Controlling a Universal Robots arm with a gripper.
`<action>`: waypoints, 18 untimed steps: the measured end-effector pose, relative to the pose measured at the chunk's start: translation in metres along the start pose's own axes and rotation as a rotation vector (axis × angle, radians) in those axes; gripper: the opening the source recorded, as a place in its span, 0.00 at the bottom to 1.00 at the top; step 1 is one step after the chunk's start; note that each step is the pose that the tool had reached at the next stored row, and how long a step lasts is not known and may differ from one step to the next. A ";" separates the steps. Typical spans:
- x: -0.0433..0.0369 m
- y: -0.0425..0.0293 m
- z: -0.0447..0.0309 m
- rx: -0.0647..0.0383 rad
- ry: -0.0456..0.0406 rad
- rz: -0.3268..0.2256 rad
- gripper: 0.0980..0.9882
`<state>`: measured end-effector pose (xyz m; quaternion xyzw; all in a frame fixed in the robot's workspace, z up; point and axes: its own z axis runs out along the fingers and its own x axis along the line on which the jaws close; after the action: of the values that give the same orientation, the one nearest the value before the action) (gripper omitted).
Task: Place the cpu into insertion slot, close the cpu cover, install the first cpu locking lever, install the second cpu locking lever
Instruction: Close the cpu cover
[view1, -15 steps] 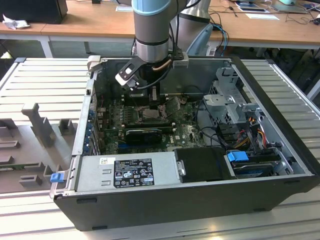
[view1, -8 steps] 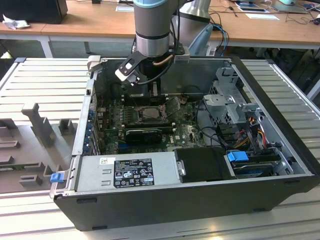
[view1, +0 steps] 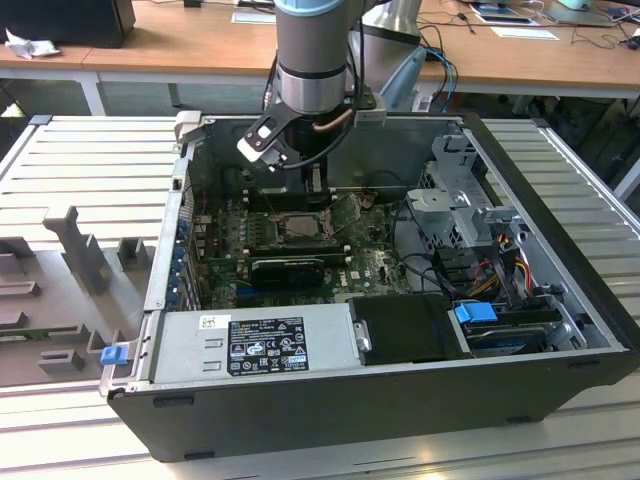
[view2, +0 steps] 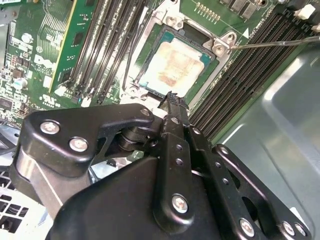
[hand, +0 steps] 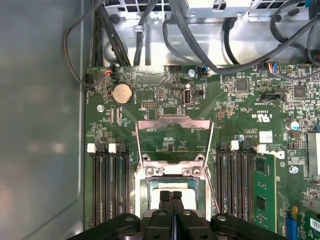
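Open black case (view1: 400, 405) on a grey slatted table (view1: 80, 150). Green board (hand: 165, 85) flat inside, with the slot (view1: 300, 226) near its middle. Arm (view1: 312, 60) straight above the slot, reaching down into the case.

Gripper (hand: 171, 196) just over the slot, very near it. Fingers (hand: 164, 200) closed tight, tips pressed together, holding nothing. In the second wrist view, black tip hanging over one edge of the slot.

Cpu (view2: 175, 65) already lying flat in the slot, pale silver top up, with a faint brownish stain on it.

Cover (hand: 175, 123) open, flipped back from the slot on its hinge, green board showing through its big window. Thin wire lever (view2: 275, 44) starting at one corner of the slot and reaching out across the memory slots (view2: 245, 70).

Long black memory slots on both sides of the slot. Round silver battery (hand: 121, 93) past the cover, away from the slot. Black cables (hand: 200, 45) farther off, beyond the battery.

Tiny white letters and numbers all over the board around the slot, too small to make out. Grey metal box (view1: 250, 340) at the case edge, well apart from the slot, with a sticker (view1: 268, 347) covered in small print, also too small to read. Blue clip (view1: 113, 354) at an outside corner of the case, far from the slot.
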<state>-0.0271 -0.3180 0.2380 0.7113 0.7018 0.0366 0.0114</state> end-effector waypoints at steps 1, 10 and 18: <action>0.0000 0.0008 0.0001 0.000 0.0000 0.000 0.01; 0.0001 0.0066 0.0005 0.000 0.0000 0.000 0.01; 0.0002 0.0190 0.0013 0.000 0.0000 0.000 0.01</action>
<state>-0.0080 -0.3180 0.2380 0.7113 0.7018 0.0366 0.0113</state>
